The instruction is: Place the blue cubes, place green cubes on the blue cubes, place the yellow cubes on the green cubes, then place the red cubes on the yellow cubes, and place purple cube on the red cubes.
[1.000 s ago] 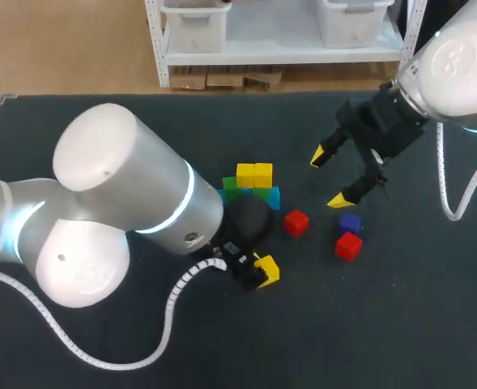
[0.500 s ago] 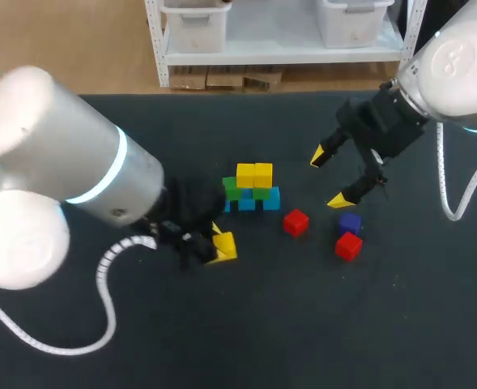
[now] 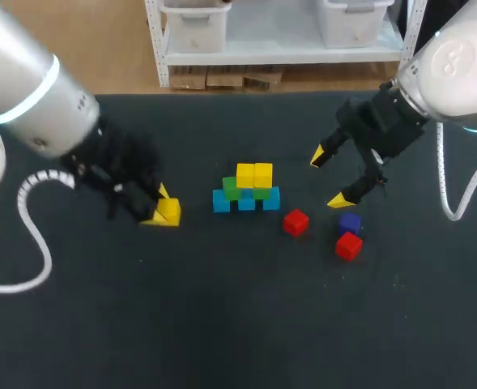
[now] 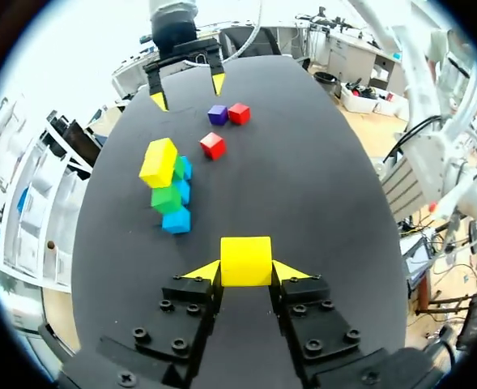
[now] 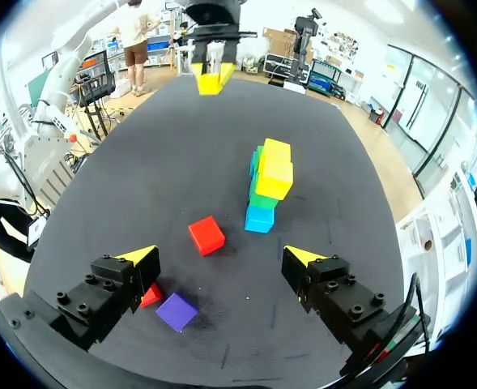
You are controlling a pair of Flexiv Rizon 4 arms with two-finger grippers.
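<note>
On the dark table (image 3: 238,324), blue cubes (image 3: 246,201) carry green cubes (image 3: 232,189) and two yellow cubes (image 3: 254,175) at the middle. Well to their left, the left gripper (image 4: 246,274) clamps a third yellow cube (image 4: 246,258). The right gripper (image 3: 329,178) hangs spread wide by the purple cube (image 3: 350,221), with two red cubes (image 3: 295,222) nearby.

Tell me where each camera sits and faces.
Head view: above and behind, looking down on the table; left gripper and right gripper show.
Left wrist view: looks past its own gripper, shut on a yellow cube, toward the cube stack.
Right wrist view: looks past its open gripper at that stack.
Both wrist views share the stack and each other's gripper.
</note>
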